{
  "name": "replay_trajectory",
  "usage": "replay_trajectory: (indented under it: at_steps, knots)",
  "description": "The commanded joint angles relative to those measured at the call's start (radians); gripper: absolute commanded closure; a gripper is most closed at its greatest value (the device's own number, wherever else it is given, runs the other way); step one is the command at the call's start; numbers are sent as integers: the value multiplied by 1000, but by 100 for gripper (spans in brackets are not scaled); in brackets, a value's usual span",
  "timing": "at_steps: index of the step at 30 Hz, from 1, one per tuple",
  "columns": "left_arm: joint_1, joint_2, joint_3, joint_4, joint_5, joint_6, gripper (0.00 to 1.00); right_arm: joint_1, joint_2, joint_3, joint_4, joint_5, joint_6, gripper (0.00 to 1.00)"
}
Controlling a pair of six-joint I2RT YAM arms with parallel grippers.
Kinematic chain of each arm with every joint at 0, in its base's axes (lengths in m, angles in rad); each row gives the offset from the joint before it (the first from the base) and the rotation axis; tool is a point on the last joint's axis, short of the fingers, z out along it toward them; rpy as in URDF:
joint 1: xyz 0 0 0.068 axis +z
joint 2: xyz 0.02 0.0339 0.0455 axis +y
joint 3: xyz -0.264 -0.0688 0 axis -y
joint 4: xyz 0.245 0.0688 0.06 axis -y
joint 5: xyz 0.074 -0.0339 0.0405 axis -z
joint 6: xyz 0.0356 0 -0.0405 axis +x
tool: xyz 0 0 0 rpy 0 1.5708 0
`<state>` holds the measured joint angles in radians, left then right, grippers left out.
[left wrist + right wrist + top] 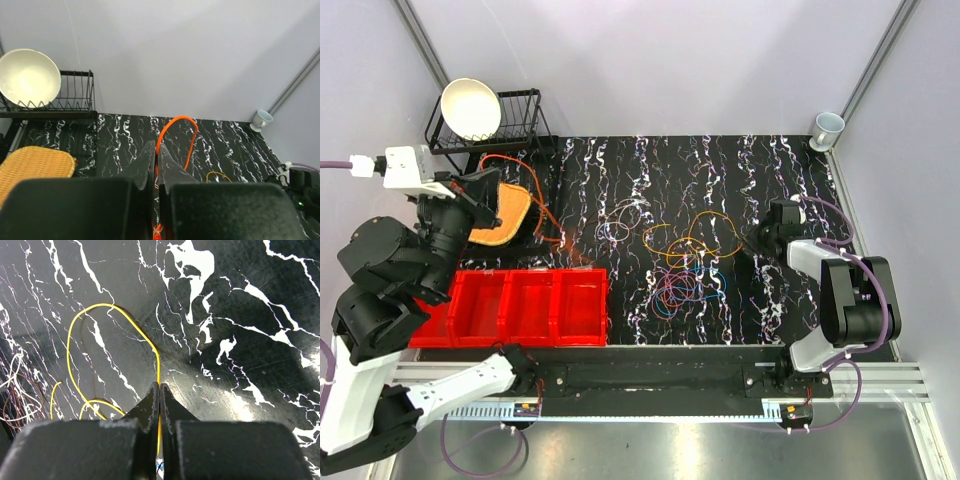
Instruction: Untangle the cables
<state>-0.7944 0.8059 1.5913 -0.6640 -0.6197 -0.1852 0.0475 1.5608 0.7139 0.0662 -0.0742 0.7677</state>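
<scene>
At the bottom centre of the right wrist view, your right gripper [159, 386] is pinched fully closed on the yellow cable [100, 304], which arcs up and left from the fingertips, then curls back to the lower left. Your left gripper [156, 147] is clamped just as tight on the orange cable [177, 118], whose loop rises above the fingertips at mid-frame. From overhead, the other strands lie in a tangle of cables [680, 280] at the centre of the black mat [770, 165], with yellow loops running into it. The main risk, as I judge it, is tension: pull either strand hard and you may cinch the tangle or drag it whole. These thin wires could also slip from the pads, and the orange one may snag on the dish rack [520, 120] at upper left
</scene>
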Motion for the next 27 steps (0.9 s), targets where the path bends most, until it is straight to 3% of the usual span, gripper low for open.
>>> replay_trajectory:
  at_steps: [1,18,27]
  knots:
    - [3,-23,-34,-37,52,-88,100,-3,-13,30,30,-25,4,100]
    - [3,-137,-301,-51,100,-244,100,-3,27,38,53,-64,8,100]
    - [3,-139,-353,-120,245,-368,100,-3,38,41,61,-78,7,100]
